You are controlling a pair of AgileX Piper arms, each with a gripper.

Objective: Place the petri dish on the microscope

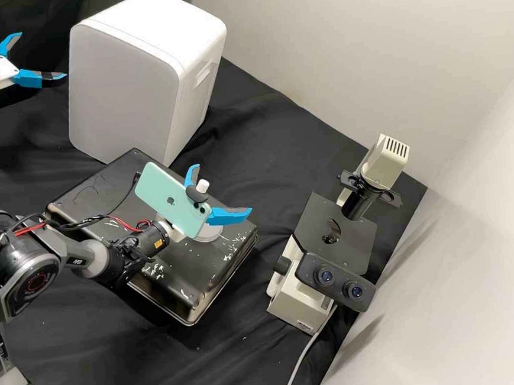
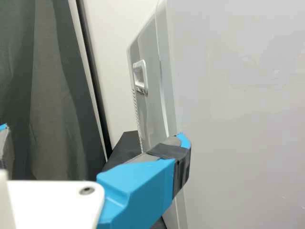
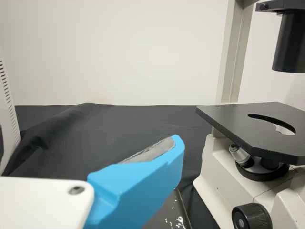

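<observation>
A black cloth covers the desk [image 1: 264, 132], creased and folded in places. Pale walls [image 1: 375, 41] close it in at the back and on the right.

The microscope [image 1: 327, 258] stands at the desk's right corner by the wall. Its black stage [image 1: 337, 233] is bare, and a grey cable [image 1: 300, 361] leads off towards the front. A tall white box [image 1: 140, 71] stands at the back. In front of it lies a scuffed black tray [image 1: 91, 193].

The right tool [image 1: 222, 188] hangs over the tray's right end with its blue fingers spread wide and nothing between them. It carries a mint phone [image 1: 168, 199] on top. A pale round edge under it on the tray [image 1: 213, 235] may be the dish, though I cannot tell for sure. From the right wrist, one finger [image 3: 143, 181] points towards the stage [image 3: 257, 126], which is well apart from it.

The left tool [image 1: 41, 54] is raised at the far left, beside the box, also wide and holding nothing. From the left wrist, its finger [image 2: 143, 186] shows against the box [image 2: 228, 95].
</observation>
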